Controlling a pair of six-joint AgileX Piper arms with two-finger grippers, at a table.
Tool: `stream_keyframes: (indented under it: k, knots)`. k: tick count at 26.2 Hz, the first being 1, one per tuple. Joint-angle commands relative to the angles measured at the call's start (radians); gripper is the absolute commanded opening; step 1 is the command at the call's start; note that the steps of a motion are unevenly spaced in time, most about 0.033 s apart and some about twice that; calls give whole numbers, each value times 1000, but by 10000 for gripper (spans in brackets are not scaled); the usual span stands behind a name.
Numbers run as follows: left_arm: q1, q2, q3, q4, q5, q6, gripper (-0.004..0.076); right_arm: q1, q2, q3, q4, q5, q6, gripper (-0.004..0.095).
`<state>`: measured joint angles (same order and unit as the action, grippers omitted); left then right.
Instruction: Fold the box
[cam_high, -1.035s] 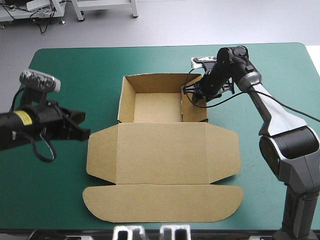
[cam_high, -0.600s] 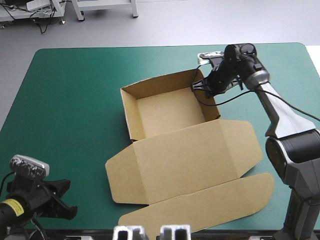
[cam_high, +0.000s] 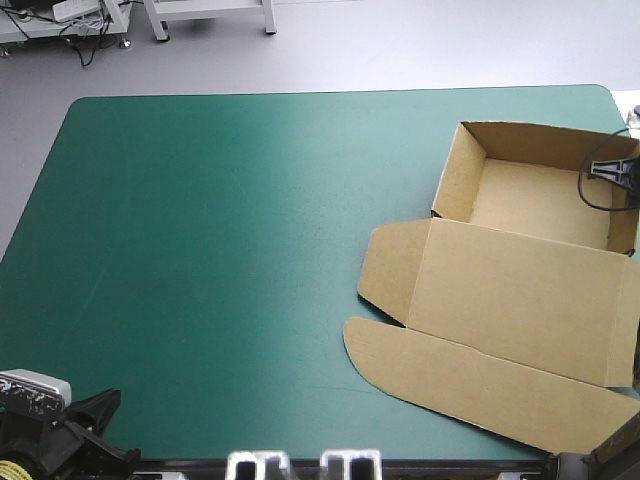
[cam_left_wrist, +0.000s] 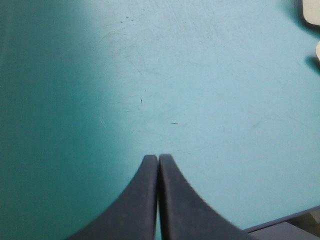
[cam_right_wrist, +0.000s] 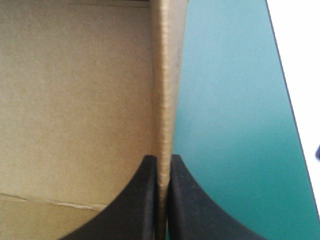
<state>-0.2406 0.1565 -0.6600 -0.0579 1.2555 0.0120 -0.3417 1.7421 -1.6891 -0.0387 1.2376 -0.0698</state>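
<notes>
Teal-green worktop (cam_high: 220, 250) ahead of my left end effector (cam_left_wrist: 158, 159), closed, empty. Right end effector (cam_right_wrist: 161, 159) pinches brown box (cam_high: 520, 300) wall. Light, stiff board, I judge; hold wall edges.

No text, number, brand or sign can be read in any view. The only candidate is a small yellow label (cam_high: 10, 467) on the left arm (cam_high: 55, 450), seen in the high view at about 7 o'clock of the worktop (cam_high: 200, 250). Whatever it carries is too small to make out. The box (cam_high: 520, 300), at about 3 o'clock on the worktop, shows only plain brown board.
</notes>
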Motion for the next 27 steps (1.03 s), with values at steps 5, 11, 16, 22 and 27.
stream_keyframes:
  k: [5, 11, 16, 22, 27]
  knots:
    - [-4, 16, -20, 58, 35, -12, -9, -36, 56, 27, -31, -17, -95, 252]
    - [-4, 16, -11, 81, 35, -4, -9, -36, 33, 23, -11, 11, -117, 422]
    - [-4, 16, -9, 77, 35, 40, -9, -36, -101, 11, 20, 11, -117, 413]
    - [-4, 16, -9, 74, 26, 93, -9, -36, -284, 17, 202, 11, -117, 314]
    - [-4, 16, -9, 70, 24, 84, -9, -35, -447, 97, 277, 11, -139, 156]
